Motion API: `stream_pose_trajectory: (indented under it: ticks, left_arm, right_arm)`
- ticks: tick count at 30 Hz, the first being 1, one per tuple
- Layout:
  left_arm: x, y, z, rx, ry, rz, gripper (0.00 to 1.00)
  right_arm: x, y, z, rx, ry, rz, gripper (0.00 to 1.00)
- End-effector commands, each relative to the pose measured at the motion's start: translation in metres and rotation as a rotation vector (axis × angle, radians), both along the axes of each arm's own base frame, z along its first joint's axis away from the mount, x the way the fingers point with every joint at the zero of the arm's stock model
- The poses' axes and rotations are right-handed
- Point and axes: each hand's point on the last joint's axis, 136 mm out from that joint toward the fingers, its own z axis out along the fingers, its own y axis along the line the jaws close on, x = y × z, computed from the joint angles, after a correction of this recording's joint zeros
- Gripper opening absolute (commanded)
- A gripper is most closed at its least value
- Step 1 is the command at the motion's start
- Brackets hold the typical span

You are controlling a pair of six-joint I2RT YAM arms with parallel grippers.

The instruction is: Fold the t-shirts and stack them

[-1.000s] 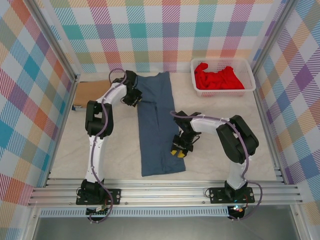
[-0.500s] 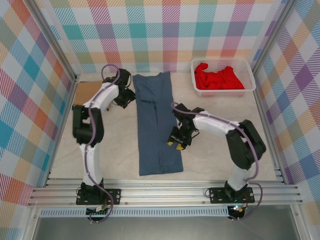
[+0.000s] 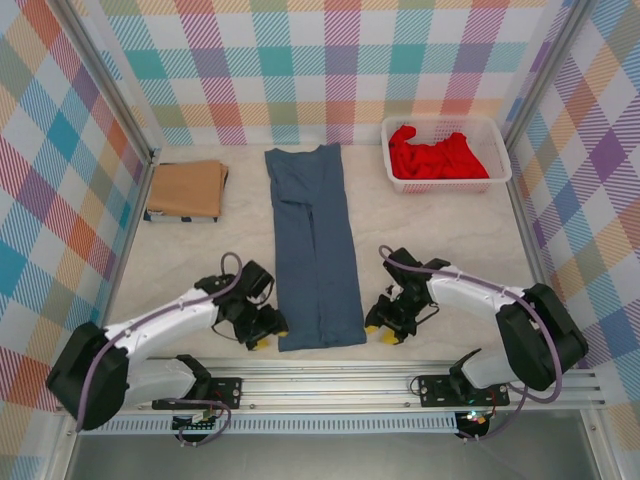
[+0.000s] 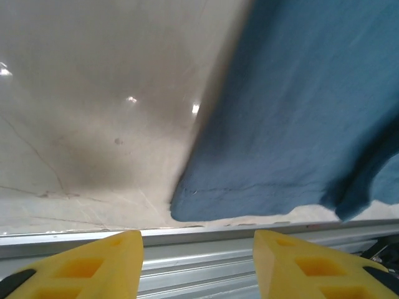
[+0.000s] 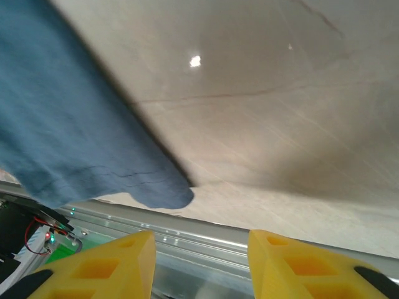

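Observation:
The slate blue t-shirt [image 3: 315, 245] lies flat as a long narrow strip down the middle of the table, its sides folded in. The left wrist view has its near left corner [image 4: 187, 202], the right wrist view its near right corner [image 5: 168, 196]. My left gripper [image 3: 262, 328] sits open just left of that near hem, holding nothing. Open too, my right gripper [image 3: 382, 327] sits just right of the hem. The tan-brown t-shirt [image 3: 186, 188] lies folded at the back left. In the white basket [image 3: 500, 172] the red t-shirt [image 3: 435, 153] is bunched up.
The metal rail [image 3: 330, 385] of the table's front edge runs right below both grippers [image 4: 206, 249] [image 5: 206, 240]. Checked walls close in the left, back and right sides. Bare tabletop [image 3: 450, 235] spreads on either side of the blue shirt.
Both arms have swung from the shirt's upper and middle parts down to its near hem. The left arm no longer covers the tan shirt. The blue shirt now lies straighter.

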Motion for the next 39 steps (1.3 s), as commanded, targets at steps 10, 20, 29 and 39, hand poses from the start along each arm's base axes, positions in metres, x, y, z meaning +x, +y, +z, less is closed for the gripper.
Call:
stream_pose_trajectory:
  ticks: [10,20,29,39]
  left_arm:
    - [0.005,-0.021,-0.014,0.058,-0.014,-0.008,0.45]
    - [-0.003,-0.007,-0.003,0.125,-0.003,-0.026,0.45]
    - [-0.003,-0.02,-0.016,0.119,0.031,-0.014,0.45]
    - [0.01,-0.041,-0.024,0.1,0.014,-0.021,0.26]
  right_arm:
    - [0.013,0.028,-0.015,0.02,-0.008,0.003,0.38]
    - [0.011,0.032,-0.024,-0.007,-0.009,0.002,0.34]
    - [0.019,0.047,-0.022,0.015,-0.012,0.003,0.25]
    - [0.022,0.053,-0.018,0.023,-0.01,0.01,0.1]
